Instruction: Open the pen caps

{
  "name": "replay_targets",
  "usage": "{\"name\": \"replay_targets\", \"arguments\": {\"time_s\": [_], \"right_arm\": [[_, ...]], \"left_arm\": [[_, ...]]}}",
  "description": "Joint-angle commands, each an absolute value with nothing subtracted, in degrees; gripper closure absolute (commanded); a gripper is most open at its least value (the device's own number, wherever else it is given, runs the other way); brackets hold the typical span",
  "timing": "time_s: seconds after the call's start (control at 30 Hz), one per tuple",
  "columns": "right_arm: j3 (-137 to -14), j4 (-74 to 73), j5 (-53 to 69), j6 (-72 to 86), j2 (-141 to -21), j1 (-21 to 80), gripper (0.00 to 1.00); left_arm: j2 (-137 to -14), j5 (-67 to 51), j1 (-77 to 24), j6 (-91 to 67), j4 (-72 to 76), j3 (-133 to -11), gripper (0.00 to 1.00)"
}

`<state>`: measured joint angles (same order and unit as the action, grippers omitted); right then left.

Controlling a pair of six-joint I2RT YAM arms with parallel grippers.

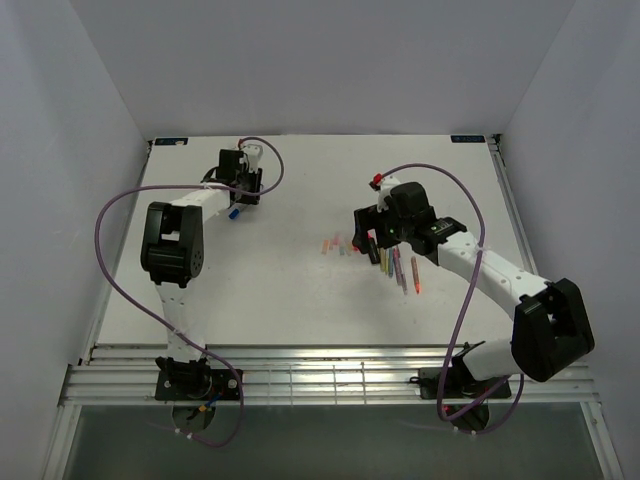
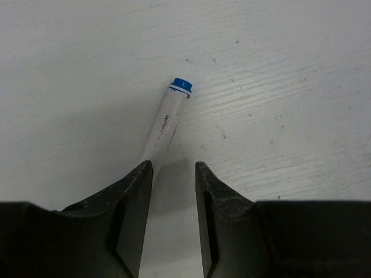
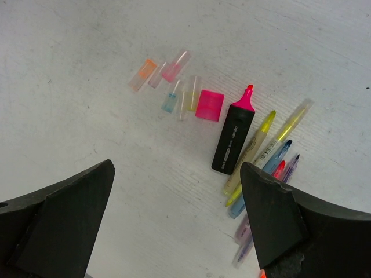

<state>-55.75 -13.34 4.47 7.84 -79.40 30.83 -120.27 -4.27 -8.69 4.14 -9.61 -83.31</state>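
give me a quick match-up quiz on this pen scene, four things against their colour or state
Things:
1. black highlighter
2. white pen
3. right hand
4. square cap

Colour or state:
a. open wide
b. blue end
c. pink, lying loose on the table
d. pink tip bare

Pairs: 1-d, 2-b, 3-a, 4-c

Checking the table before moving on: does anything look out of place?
One white pen, blue cap on, lies alone at the left gripper, far from the uncapped pens and loose caps under the right gripper.
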Motion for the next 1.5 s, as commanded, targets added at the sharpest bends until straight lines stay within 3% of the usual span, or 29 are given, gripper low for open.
{"name": "replay_targets", "arguments": {"time_s": [0.0, 0.5, 0.63, 0.8, 0.87, 0.97, 1.13, 1.27, 1.33, 1.47], "right_arm": [[-55.46, -10.72, 3.78, 6.94, -76.91, 30.67, 0.05], [-55.46, -10.28, 3.87, 6.94, -76.29, 30.76, 0.05], [-55.9, -10.72, 3.08, 6.94, -76.81, 30.67, 0.05], [-57.13, -11.77, 0.45, 8.87, -78.74, 30.67, 0.1], [-58.44, -13.27, -2.27, 11.59, -79.36, 30.59, 0.1], [-56.61, -9.08, -0.62, 16.58, -77.18, 29.71, 0.1], [-52.38, -0.71, 18.79, 18.54, -74.44, 26.46, 0.1], [-53.26, 1.3, 24.07, 21.79, -75.41, 26.46, 0.0], [-51.6, 4.91, 26.89, 24.6, -74.89, 26.46, 0.0], [-48.09, 12.03, 30.58, 29.44, -73.83, 26.54, 0.14]], "left_arm": [[-120.06, -2.47, -8.61, 4.83, -10.28, -83.67, 0.54], [-120.49, 2.55, -8.53, 5.1, -6.5, -82.35, 0.56], [-120.59, 1.85, -8.53, 4.48, -6.51, -82.09, 0.66], [-119.27, 0.53, -8.61, 3.08, -5.54, -80.69, 0.99], [-118.04, -0.09, -8.61, 2.2, -5.8, -80.68, 1.0], [-114.28, -5.61, -8.61, 0.44, -5.28, -79.11, 1.0], [-104.78, -20.6, -8.61, -7.81, -0.81, -72.7, 1.0], [-97.4, -33.46, -9.23, -16.86, 6.4, -62.97, 1.0], [-93.09, -37.86, -10.97, -20.9, 9.83, -59.43, 1.0], [-85.79, -39.55, -15.98, -25.39, 14.75, -51.52, 1.0]]}}
